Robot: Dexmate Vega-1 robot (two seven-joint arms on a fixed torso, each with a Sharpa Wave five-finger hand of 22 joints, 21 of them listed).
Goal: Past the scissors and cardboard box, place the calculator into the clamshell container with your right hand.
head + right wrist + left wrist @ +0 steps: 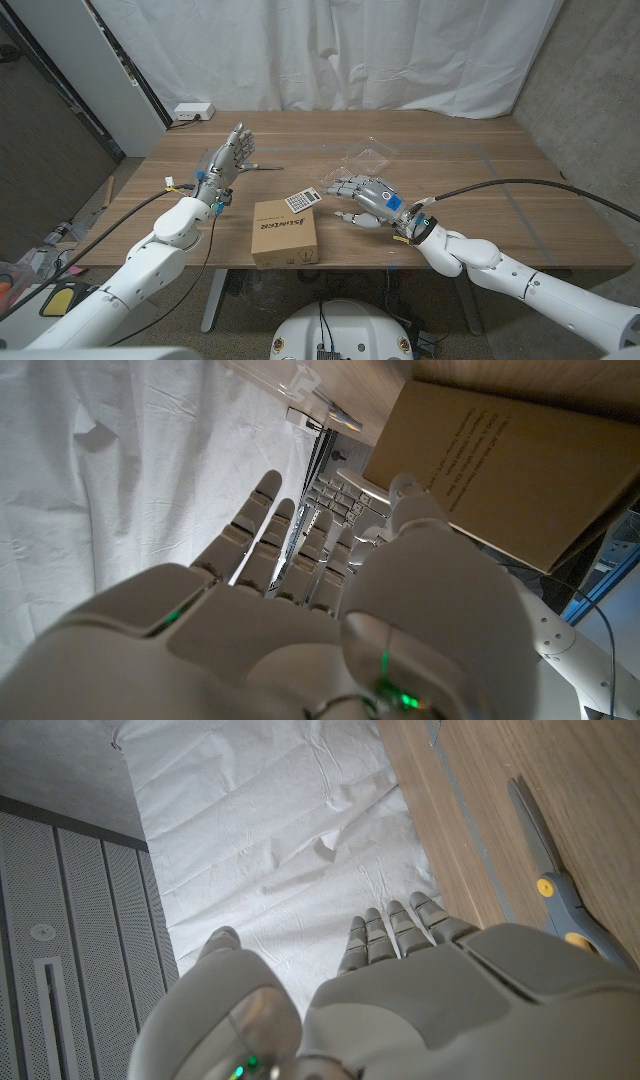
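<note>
Your long wooden table (470, 215) carries everything, with a white curtain (400, 50) hanging behind it. The brown rectangular cardboard box (284, 230) lies flat near the front edge, between your two arms. Beyond your right hand, the clear plastic clamshell container (368, 158) sits open toward the table's middle. Your left hand (228, 158) is raised above the table with its fingers spread apart and nothing in it. Your right hand (362, 198) stands just right of the box, fingers apart and reaching toward the small grey calculator (304, 198), which lies on top of the box, jutting over its far right corner; the right wrist view shows its keys (335, 500) right ahead of your fingertips, not yet grasped. The grey-bladed scissors with yellow-trimmed handles (548, 880) lie flat on the wood beside your left hand.
</note>
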